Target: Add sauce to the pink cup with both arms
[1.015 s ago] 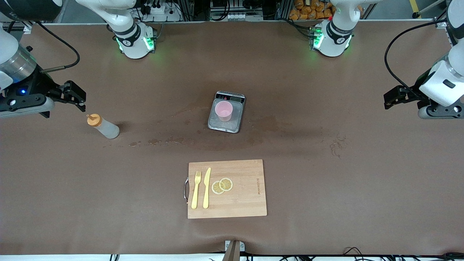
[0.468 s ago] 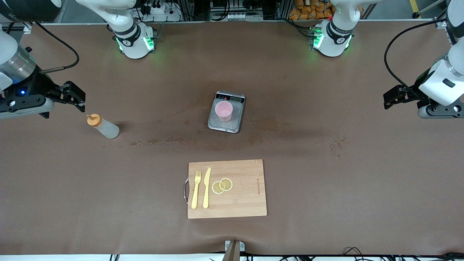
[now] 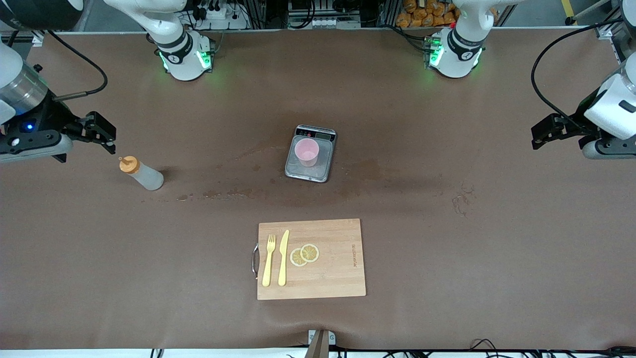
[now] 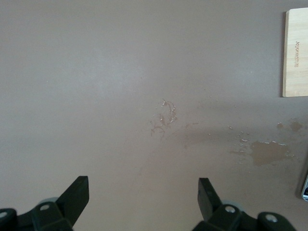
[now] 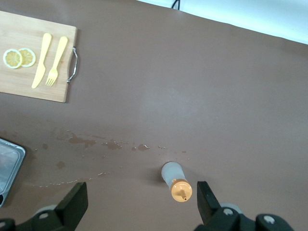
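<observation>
Black fingers on my right gripper [image 3: 102, 133] are spread wide and hold nothing, hanging over the table [image 3: 447, 258] high above the sauce [image 3: 141, 172], which stands toward the right arm's end. My left gripper [image 3: 544, 133] is equally wide and empty, over bare table at the left arm's end. The right wrist view alone shows the bottle's orange cap [image 5: 181, 190] between my fingers [image 5: 76, 199]. The pink cup [image 3: 306, 151] sits on the scale [image 3: 310, 173] mid-table.

You have the pink cup [image 3: 306, 151] on the scale [image 3: 310, 153], the sauce bottle [image 3: 141, 172] toward the right arm's end, the cutting board [image 3: 311, 258] nearer the camera.
</observation>
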Tool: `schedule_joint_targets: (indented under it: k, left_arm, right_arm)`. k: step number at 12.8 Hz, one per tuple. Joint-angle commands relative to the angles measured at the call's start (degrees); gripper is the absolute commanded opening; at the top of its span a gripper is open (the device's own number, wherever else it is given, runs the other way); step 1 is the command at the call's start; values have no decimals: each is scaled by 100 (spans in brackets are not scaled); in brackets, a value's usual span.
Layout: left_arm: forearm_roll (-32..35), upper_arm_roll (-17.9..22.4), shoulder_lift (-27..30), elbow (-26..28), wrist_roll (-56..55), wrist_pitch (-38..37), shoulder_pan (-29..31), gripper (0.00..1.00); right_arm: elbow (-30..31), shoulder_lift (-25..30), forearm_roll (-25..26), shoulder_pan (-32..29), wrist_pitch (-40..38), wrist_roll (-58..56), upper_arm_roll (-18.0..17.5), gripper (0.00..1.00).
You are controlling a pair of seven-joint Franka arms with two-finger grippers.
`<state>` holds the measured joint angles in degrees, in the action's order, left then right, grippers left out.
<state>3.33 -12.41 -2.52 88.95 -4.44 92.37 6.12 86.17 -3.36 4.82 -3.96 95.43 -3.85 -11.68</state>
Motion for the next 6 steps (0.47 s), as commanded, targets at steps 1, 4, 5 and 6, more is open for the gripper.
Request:
schedule_joint_targets:
  k: [1,4,5,6]
  left_arm:
    - [-96,-16,50,-45,110,-96,38,100]
    - [-96,-7,41,-36,110,-96,38,100]
    - [-96,-7,50,-36,110,-96,47,100]
    - [-96,-7,50,-36,110,-96,38,100]
  right_arm:
    - [-153,-86,-365,1390,-33,-351,1975,100]
    - [-153,-130,-667,2083,63,-899,2987,100]
    - [-153,-147,-762,2048,72,-785,2987,100]
    - [-188,-174,-989,1926,46,-297,2987,100]
